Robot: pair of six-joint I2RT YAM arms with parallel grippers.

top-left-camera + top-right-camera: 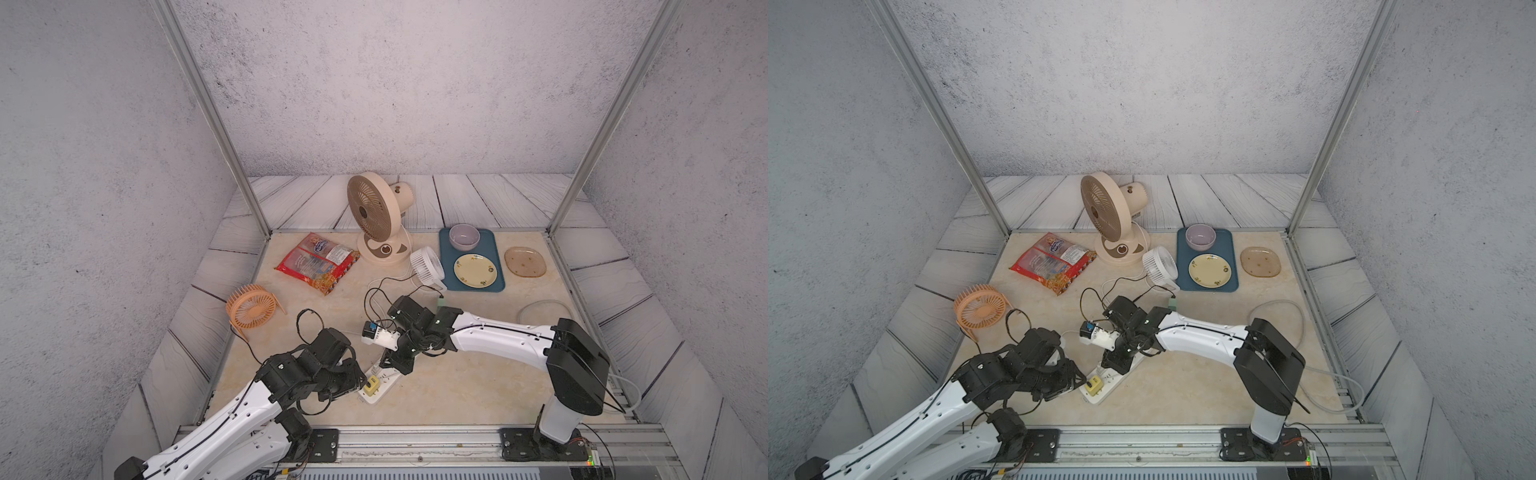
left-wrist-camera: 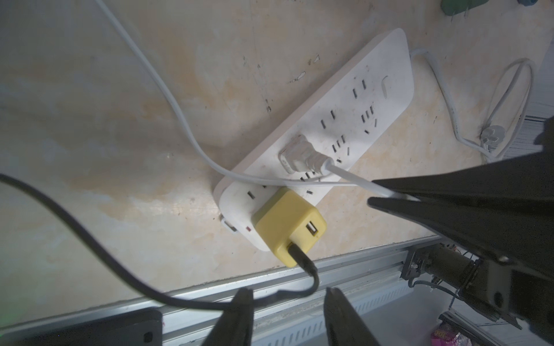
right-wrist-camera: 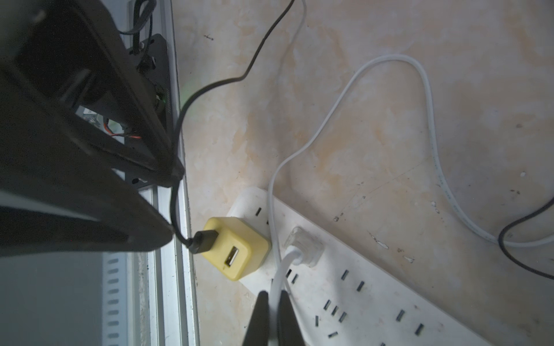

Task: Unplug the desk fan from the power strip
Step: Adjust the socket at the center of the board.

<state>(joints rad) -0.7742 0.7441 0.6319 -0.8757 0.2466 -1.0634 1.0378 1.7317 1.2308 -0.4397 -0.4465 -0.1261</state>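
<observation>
The white power strip point(image 1: 384, 390) point(image 2: 374, 99) lies near the table's front edge. A white plug point(image 2: 299, 157) point(image 3: 304, 245) and a yellow USB adapter point(image 2: 289, 221) point(image 3: 236, 248) sit in its sockets. My right gripper point(image 3: 273, 295) point(image 2: 377, 193) is shut on the white cord point(image 3: 280, 269) just behind the white plug. My left gripper point(image 2: 289, 292) point(image 3: 175, 205) is open beside the adapter. The adapter's black cable point(image 2: 90, 239) passes between its fingers. The beige desk fan point(image 1: 374, 216) point(image 1: 1106, 212) stands upright at the back.
An orange fan point(image 1: 251, 307) sits at the left and a small white fan point(image 1: 427, 268) in the middle. A snack bag point(image 1: 318, 262) lies between them. At the right are a blue tray point(image 1: 446, 266) with bowl and plate, and an amber dish point(image 1: 525, 262). Loose cables cross the centre.
</observation>
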